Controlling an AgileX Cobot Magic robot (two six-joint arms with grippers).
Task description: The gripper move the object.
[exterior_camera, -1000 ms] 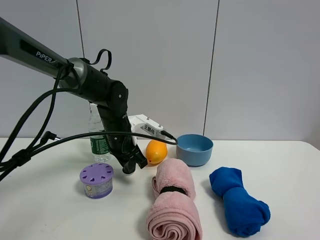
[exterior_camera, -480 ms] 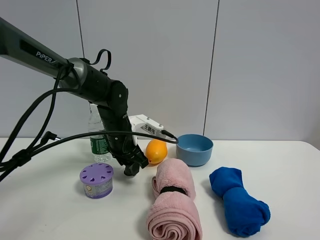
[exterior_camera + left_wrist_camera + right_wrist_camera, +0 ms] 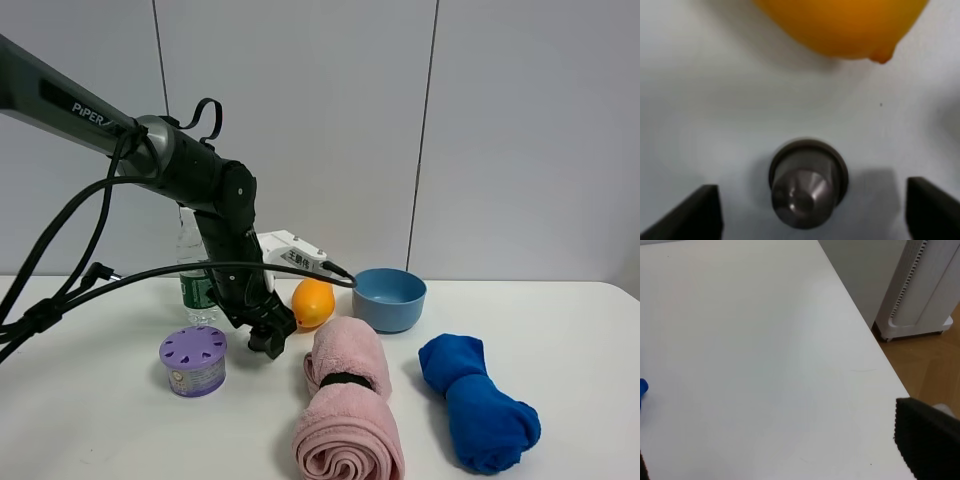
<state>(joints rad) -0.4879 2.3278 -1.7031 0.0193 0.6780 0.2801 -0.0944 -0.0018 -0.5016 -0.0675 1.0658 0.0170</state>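
Left tool (image 3: 266,343), released, straddles the rim-down capsule (image 3: 807,182) on bare tabletop (image 3: 700,100); fingers (image 3: 705,212) stand well clear, an orange (image 3: 840,25) close beyond.

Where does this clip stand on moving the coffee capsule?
The move looks done: the left claw sits low over the table, open, with the capsule standing between its fingers, untouched, near the orange fruit. Nothing is gripped now. Only drawing the hand away remains.

Left hand (image 3: 269,346) still in the same place, its fingers now opened
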